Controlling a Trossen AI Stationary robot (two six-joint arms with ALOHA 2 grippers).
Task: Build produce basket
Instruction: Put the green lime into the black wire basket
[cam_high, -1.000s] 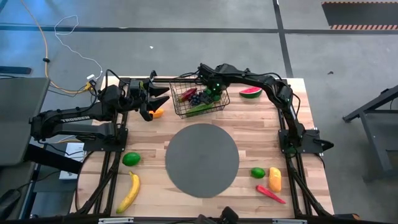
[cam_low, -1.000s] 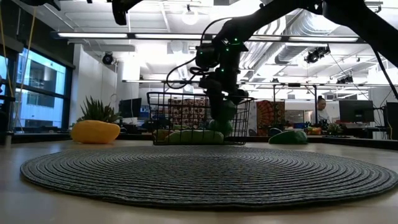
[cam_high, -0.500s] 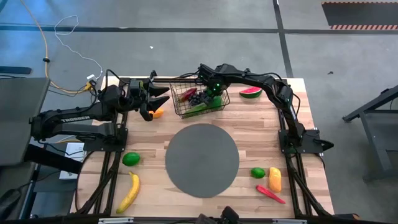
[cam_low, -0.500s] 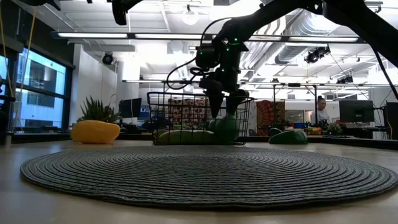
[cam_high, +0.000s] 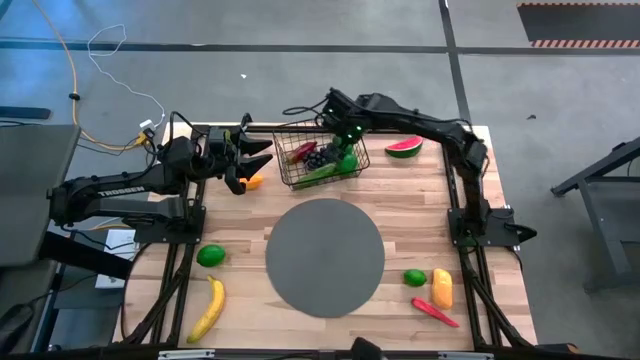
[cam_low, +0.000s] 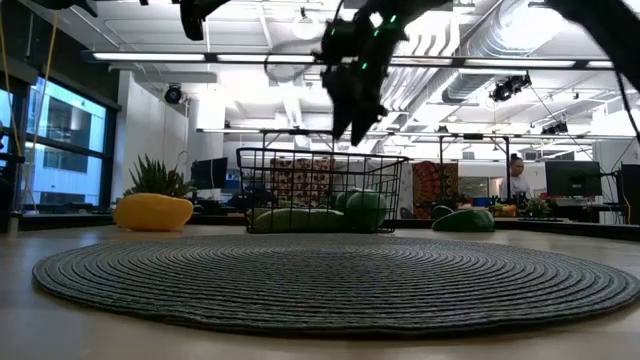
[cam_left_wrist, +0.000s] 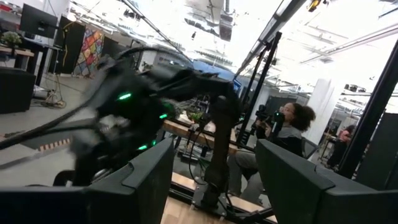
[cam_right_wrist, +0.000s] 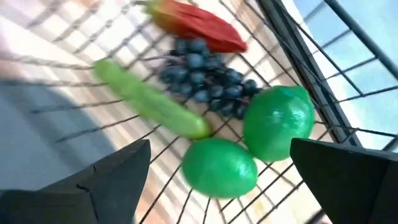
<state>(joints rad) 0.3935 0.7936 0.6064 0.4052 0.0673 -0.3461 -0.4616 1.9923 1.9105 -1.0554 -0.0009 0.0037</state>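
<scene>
Near edge: a yellow banana (cam_high: 207, 308) lies at the lower left of the high view, a lime (cam_high: 211, 256) above it; at the lower right sit another lime (cam_high: 414, 277), an orange-yellow piece (cam_high: 441, 288) and a red chilli (cam_high: 434, 312).
Middle: the round grey mat (cam_high: 325, 257) fills the centre of the high view; in the low view its woven rings (cam_low: 330, 280) cover the whole foreground.
Basket: the black wire basket (cam_high: 290, 168) stands behind the mat, upper centre of the high view.
Basket contents: only the right wrist view shows them clearly: two limes (cam_right_wrist: 278, 130) side by side, dark grapes (cam_right_wrist: 205, 78), a cucumber (cam_right_wrist: 152, 102) and a red chilli (cam_right_wrist: 202, 28).
Right gripper: the right gripper (cam_high: 345, 130) hangs above the basket's right end with its jaws spread wide and nothing between them; the low view shows it (cam_low: 350, 100) clear above the rim.
Left gripper: the left gripper (cam_high: 262, 153) waits just left of the basket, jaws partly apart and empty, over an orange piece (cam_high: 254, 181).
Far side: a watermelon slice (cam_high: 403, 148) lies right of the basket.
Writing: "TROSSEN" can be read on the left arm (cam_high: 120, 185).
Room: the left wrist view shows a seated person (cam_left_wrist: 289, 134) beyond the table.
</scene>
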